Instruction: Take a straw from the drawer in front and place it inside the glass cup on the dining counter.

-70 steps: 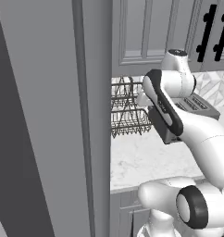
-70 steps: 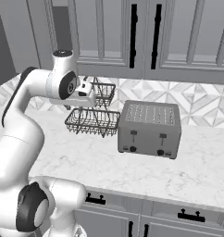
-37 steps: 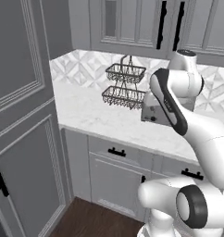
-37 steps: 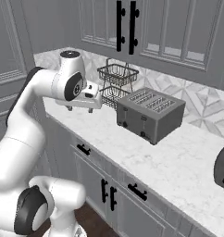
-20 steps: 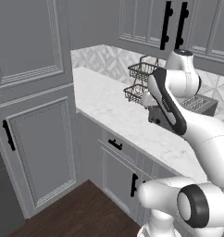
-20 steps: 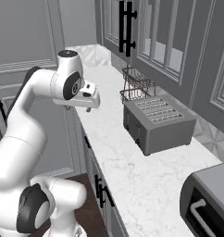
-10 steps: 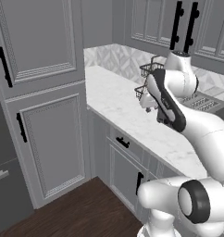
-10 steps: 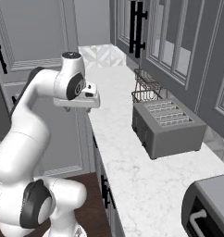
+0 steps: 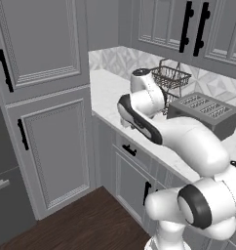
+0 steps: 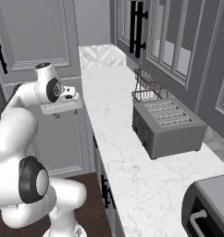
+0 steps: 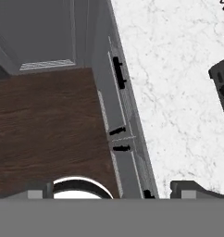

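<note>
The claw (image 10: 63, 107) is hanging spread wide and gripping nothing, pointing down beside the tabletop (image 10: 116, 139) edge, probably so the hand's camera is looking straight down the cabinet fronts while the base is lining up. In the hand view its two dark tips (image 11: 40, 189) are standing far apart above the wood floor (image 11: 44, 125). Just beyond them a drawer (image 11: 115, 95) is sitting shut under the marble top, its black handle (image 11: 118, 72) running lengthwise along the front, parallel to the tabletop edge. Farther out, a toaster (image 10: 165, 125) and wire basket (image 10: 146, 88) are resting on top. The straw is presumably lying inside the closed drawer.
</note>
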